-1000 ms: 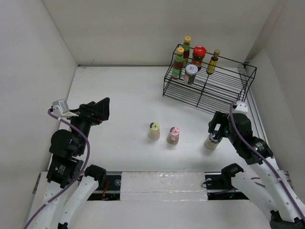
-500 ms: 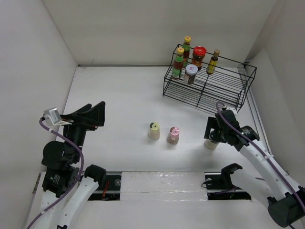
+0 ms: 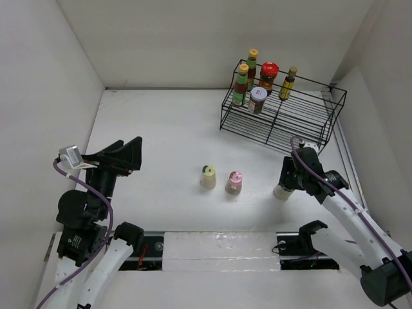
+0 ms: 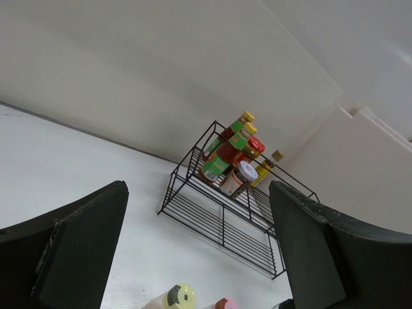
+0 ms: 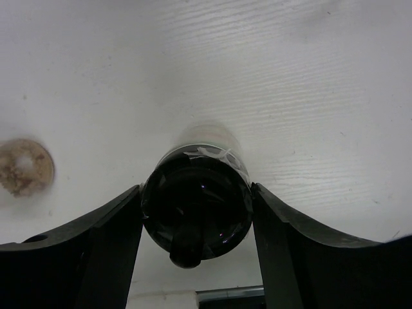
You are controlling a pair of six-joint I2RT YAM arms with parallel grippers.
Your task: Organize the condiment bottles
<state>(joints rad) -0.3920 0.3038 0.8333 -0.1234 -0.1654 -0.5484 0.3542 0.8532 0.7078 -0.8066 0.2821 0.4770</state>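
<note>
My right gripper (image 5: 196, 215) is closed on the dark-topped shaker (image 5: 196, 193), one finger pressed to each side of its black cap. The shaker stands upright on the white table (image 3: 161, 129), near the front right, just outside the front right corner of the black wire rack (image 3: 283, 122). Its body is pale; I cannot tell the contents.

My left gripper (image 4: 198, 212) is raised over the left side of the table, jaws wide apart and holding nothing.

The rack holds five, all upright and bunched at its back left:
- two yellow-capped slim sauce bottles (image 3: 242, 84), red sauce, green labels, one behind the other
- red-lidded dark jar (image 3: 268, 76) just right of them
- silver-lidded jar (image 3: 257, 100) a step in front, between the slim bottles and the red-lidded jar
- smaller yellow-capped dark bottle (image 3: 288, 82) furthest right, a little apart

The rest of the rack's shelves are bare wire.

On the table, mid-front and well apart from the rack, stand the cream shaker (image 3: 208, 177) with a yellowish top and the pink-capped shaker (image 3: 234, 184) with brownish fill. They are side by side and not touching, left of the shaker I hold.
</note>
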